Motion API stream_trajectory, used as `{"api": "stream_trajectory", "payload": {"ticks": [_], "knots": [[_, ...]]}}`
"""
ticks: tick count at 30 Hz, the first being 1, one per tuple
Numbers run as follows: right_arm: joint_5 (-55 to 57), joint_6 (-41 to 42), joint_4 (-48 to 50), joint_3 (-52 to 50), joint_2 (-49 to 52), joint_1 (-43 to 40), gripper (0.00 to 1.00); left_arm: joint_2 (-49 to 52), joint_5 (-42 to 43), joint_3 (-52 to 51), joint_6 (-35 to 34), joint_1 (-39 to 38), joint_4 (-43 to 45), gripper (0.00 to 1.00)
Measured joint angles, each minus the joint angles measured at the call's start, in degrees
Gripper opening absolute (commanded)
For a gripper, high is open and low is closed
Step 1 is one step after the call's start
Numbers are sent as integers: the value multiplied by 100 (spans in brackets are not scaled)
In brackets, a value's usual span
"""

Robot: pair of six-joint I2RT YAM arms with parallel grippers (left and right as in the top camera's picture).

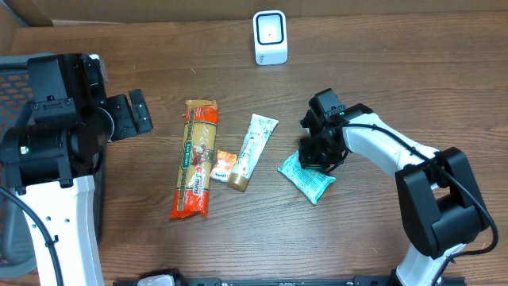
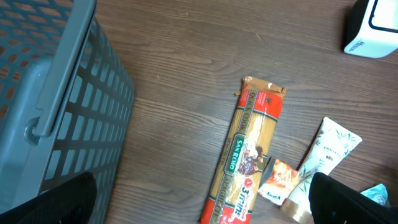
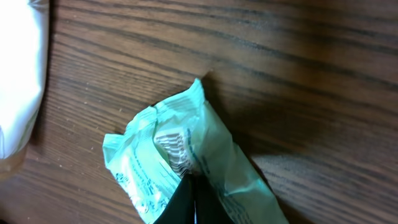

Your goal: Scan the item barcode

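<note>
The item in hand is a mint-green packet lying right of centre on the wooden table. My right gripper comes down onto its far end. In the right wrist view the black fingers are pressed together, pinching a fold of the green packet. A strip of barcode lines shows just above the fingertips. The white scanner stands at the back edge, also seen at the top right in the left wrist view. My left gripper hovers open at the left, holding nothing.
A long spaghetti pack, a small orange packet and a white tube lie side by side mid-table. A grey mesh basket stands at the far left beside the left arm.
</note>
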Motion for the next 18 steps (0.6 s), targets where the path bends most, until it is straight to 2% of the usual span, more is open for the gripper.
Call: {"api": "stream_trajectory", "payload": {"ticks": [3, 9, 10, 12, 13, 18], "knots": [[157, 13, 28, 28, 57, -17, 26, 0, 2, 0, 0, 0, 2, 100], [389, -7, -52, 133, 136, -35, 36, 0, 0, 0, 0, 0, 0, 100], [428, -44, -72, 168, 151, -35, 42, 0, 2, 0, 0, 0, 2, 100], [581, -151, -118, 249, 199, -31, 61, 0, 2, 0, 0, 0, 2, 100], [634, -223, -122, 308, 223, -31, 64, 0, 0, 0, 0, 0, 2, 100], [914, -765, -105, 675, 400, -28, 68, 0, 0, 0, 0, 0, 0, 100]]}}
